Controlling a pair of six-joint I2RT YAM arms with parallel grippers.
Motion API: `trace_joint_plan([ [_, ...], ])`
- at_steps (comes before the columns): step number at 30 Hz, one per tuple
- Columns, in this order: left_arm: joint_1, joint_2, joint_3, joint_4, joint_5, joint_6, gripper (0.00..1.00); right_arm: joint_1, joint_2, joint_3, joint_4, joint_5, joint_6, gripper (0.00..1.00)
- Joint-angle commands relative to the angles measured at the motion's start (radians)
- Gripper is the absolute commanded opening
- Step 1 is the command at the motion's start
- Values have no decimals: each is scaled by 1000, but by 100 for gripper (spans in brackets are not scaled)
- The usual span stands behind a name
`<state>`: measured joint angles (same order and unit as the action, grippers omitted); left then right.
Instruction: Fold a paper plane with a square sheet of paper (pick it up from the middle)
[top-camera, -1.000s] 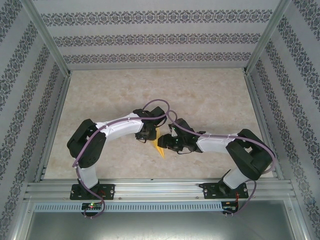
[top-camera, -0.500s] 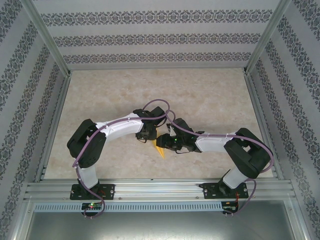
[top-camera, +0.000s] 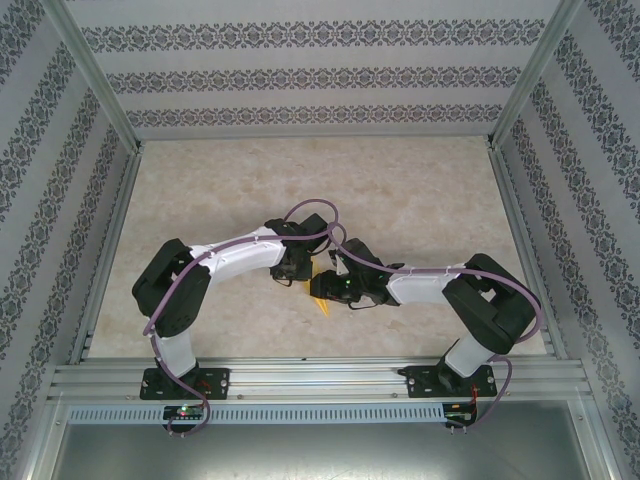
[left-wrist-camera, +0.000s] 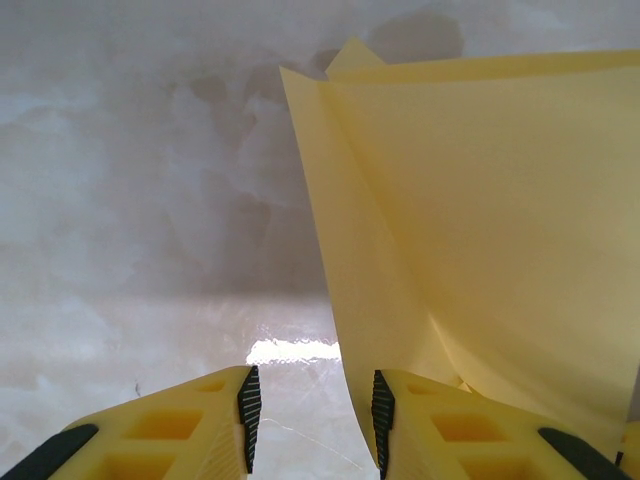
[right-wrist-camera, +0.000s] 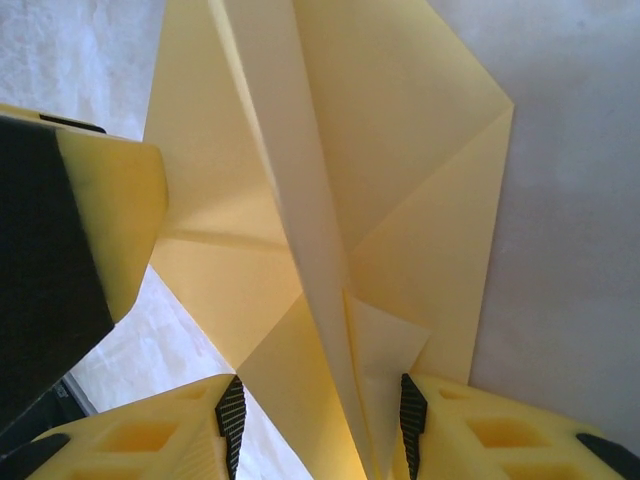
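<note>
The yellow-orange sheet of paper (top-camera: 321, 297) lies mid-table, folded into a pointed paper plane shape with a raised centre crease (right-wrist-camera: 300, 200). Both grippers meet over it. My left gripper (top-camera: 297, 274) is open, and bare table shows between its pads (left-wrist-camera: 312, 412). The paper's curled edge (left-wrist-camera: 350, 330) leans on the inner side of its right fingertip (left-wrist-camera: 382, 415). My right gripper (top-camera: 324, 287) is open too. Its jaws (right-wrist-camera: 320, 425) straddle the crease and folded flaps without pinching them. One left finger (right-wrist-camera: 105, 220) shows at the left of the right wrist view.
The pale marble-look tabletop (top-camera: 400, 190) has free room behind and to both sides. Metal frame rails (top-camera: 300, 380) run along the near edge, and patterned walls (top-camera: 320, 75) enclose the cell. Purple cables (top-camera: 310, 208) loop above both wrists.
The right arm has slid a little to the left over the paper, so less yellow shows from above. The left gripper's jaws have narrowed slightly. The left arm has stayed in place.
</note>
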<state>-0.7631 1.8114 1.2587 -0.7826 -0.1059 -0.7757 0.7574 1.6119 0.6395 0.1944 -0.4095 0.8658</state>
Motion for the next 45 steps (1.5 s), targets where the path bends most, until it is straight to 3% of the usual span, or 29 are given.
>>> trace_joint_plan([
  [1, 12, -27, -5, 1, -12, -7, 38, 23, -3, 26, -7, 3, -49, 49],
  [12, 12, -35, -11, 1, -20, -16, 38, 36, 5, 79, -105, 109, -113, 43],
  [27, 13, -78, -32, 22, -14, -32, 36, 45, 69, 98, -115, 120, -122, 33],
  [37, 26, -92, -75, 31, -37, -55, 36, 56, 45, 98, -110, 123, -121, 38],
  [45, 45, -80, -126, 107, 7, -61, 37, 59, 4, 72, -77, 115, -83, 38],
])
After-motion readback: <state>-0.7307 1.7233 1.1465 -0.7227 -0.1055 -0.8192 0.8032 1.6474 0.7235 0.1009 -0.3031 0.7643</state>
